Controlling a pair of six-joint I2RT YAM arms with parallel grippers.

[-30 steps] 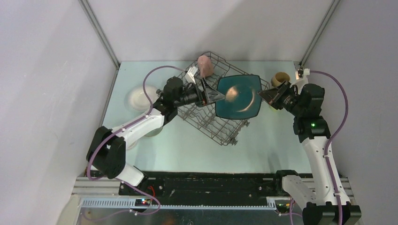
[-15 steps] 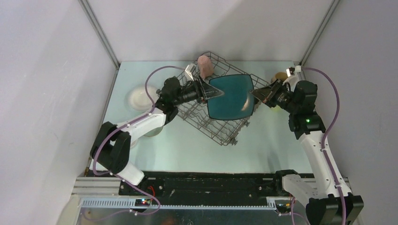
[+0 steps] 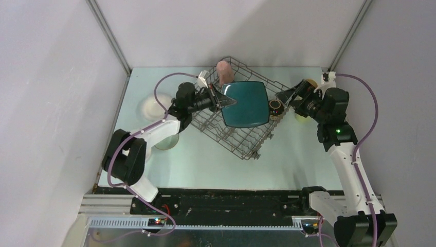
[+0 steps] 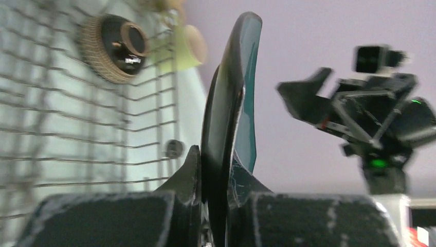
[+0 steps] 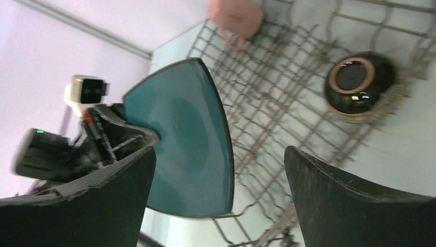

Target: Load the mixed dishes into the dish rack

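Note:
The dark teal square plate (image 3: 246, 104) is held roughly flat over the grey wire dish rack (image 3: 241, 140). My left gripper (image 3: 226, 101) is shut on its left rim; in the left wrist view the plate (image 4: 229, 98) stands edge-on between the left gripper's (image 4: 218, 160) pads. To the plate's right, my right gripper (image 3: 288, 98) is open and clear of it, the plate (image 5: 190, 139) showing between the wide fingers of the right gripper (image 5: 220, 152). A pink mug (image 3: 224, 71) sits at the rack's far corner. The dark brown bowl (image 3: 276, 107) lies at the rack's right edge.
A white dish (image 3: 152, 106) lies left of the rack, and a pale round dish (image 3: 167, 143) shows under the left arm. A tan mug (image 3: 309, 84) and a light-green mug (image 3: 300, 118) stand by the right arm. Walls close in on both sides.
The left gripper has shut on the plate's left rim and the right gripper has let go and opened. The plate has shifted left over the rack, uncovering the brown bowl.

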